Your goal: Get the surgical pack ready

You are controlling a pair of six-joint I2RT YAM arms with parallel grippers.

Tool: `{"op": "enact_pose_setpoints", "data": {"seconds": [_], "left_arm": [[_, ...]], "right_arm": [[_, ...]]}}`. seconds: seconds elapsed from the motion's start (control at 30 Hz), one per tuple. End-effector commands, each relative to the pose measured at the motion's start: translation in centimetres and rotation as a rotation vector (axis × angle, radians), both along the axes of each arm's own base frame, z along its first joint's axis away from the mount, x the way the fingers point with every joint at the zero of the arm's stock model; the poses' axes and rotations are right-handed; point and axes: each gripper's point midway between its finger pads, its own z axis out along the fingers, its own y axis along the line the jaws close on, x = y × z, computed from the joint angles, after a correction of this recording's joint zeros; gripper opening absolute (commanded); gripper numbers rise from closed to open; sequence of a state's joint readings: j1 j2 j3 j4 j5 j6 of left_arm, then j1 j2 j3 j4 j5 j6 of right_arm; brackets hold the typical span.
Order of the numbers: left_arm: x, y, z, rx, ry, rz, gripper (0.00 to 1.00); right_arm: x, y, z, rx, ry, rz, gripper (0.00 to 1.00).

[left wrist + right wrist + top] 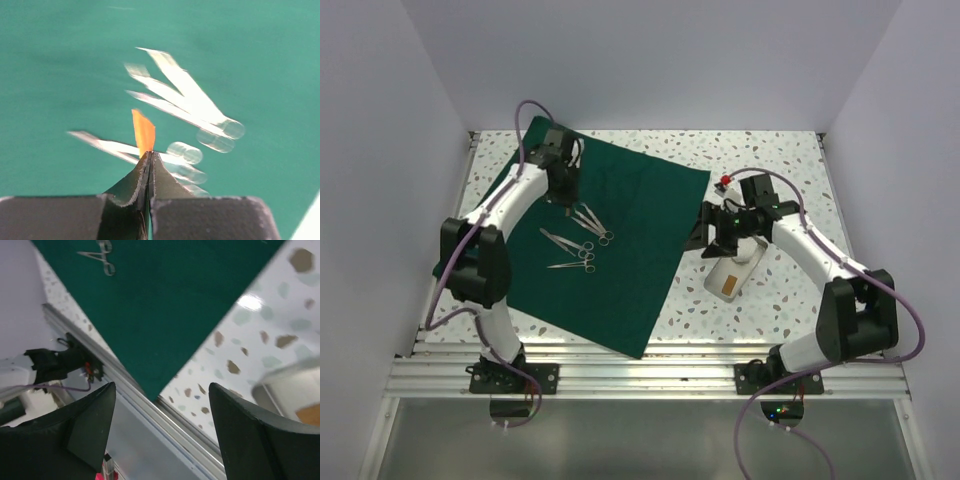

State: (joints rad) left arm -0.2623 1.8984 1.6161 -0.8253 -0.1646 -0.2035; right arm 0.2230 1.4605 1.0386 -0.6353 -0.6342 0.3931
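Observation:
The dark green drape (620, 260) lies spread flat on the left half of the table. On it rest steel scissors and forceps (582, 243), which appear blurred in the left wrist view (185, 100). My left gripper (567, 198) hovers over the drape's far part, shut (150, 152), with a thin orange strip (143, 131) sticking out from its tips. The small steel tray (730, 280) sits right of the drape with an orange-brown piece inside. My right gripper (718, 240) hangs high up to the left of the tray's far end, open and empty (162, 390).
The drape's near corner (152, 390) reaches the aluminium rail (640, 350) at the table's front edge. The tray's rim (285, 380) shows at the right of the right wrist view. White walls close in the speckled table (770, 160) on three sides.

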Motion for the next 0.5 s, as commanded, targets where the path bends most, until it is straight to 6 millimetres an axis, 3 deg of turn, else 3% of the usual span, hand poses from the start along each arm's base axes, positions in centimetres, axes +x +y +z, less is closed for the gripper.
{"op": "enact_pose_setpoints", "data": {"seconds": [0.0, 0.03, 0.07, 0.1, 0.13, 0.17, 0.2, 0.27, 0.3, 0.33, 0.37, 0.47], "left_arm": [[-3.4, -8.7, 3.2, -0.469, 0.016, -0.236, 0.0], [-5.9, -10.9, 3.9, -0.606, 0.057, -0.306, 0.0], [-6.0, -12.4, 5.0, -0.679, 0.01, -0.368, 0.0], [-7.7, -13.9, 7.1, -0.772, 0.001, -0.433, 0.0], [-8.9, -14.4, 6.7, -0.807, 0.02, -0.448, 0.0], [-9.1, -15.1, 7.8, -0.846, -0.02, -0.488, 0.0], [-10.7, -16.1, 9.7, -0.926, -0.017, -0.538, 0.0], [-11.9, -17.0, 10.7, -0.999, -0.032, -0.589, 0.0], [-13.7, -17.3, 11.4, -1.067, 0.005, -0.613, 0.0], [-13.8, -17.7, 12.5, -1.106, -0.043, -0.655, 0.0], [-15.2, -18.0, 14.2, -1.173, -0.029, -0.668, 0.0], [-16.9, -18.2, 16.6, -1.277, -0.082, -0.725, 0.0]], "right_arm": [[1.9, 4.7, 5.6, 0.249, -0.168, 0.143, 0.8], [1.6, 5.3, 6.6, 0.303, -0.182, 0.187, 0.8], [1.7, 5.9, 7.3, 0.331, -0.212, 0.207, 0.8], [1.7, 6.2, 7.7, 0.359, -0.221, 0.221, 0.82], [1.1, 6.6, 8.5, 0.413, -0.214, 0.259, 0.83], [1.0, 6.9, 9.2, 0.441, -0.223, 0.276, 0.83], [0.7, 7.1, 9.6, 0.462, -0.227, 0.296, 0.84], [-0.2, 8.1, 10.2, 0.497, -0.235, 0.35, 0.84], [-0.5, 8.5, 10.4, 0.507, -0.244, 0.363, 0.85], [-0.9, 8.8, 10.7, 0.528, -0.248, 0.384, 0.85], [-1.3, 9.5, 10.9, 0.552, -0.253, 0.4, 0.85], [-2.4, 10.0, 11.8, 0.581, -0.277, 0.448, 0.84]]}}
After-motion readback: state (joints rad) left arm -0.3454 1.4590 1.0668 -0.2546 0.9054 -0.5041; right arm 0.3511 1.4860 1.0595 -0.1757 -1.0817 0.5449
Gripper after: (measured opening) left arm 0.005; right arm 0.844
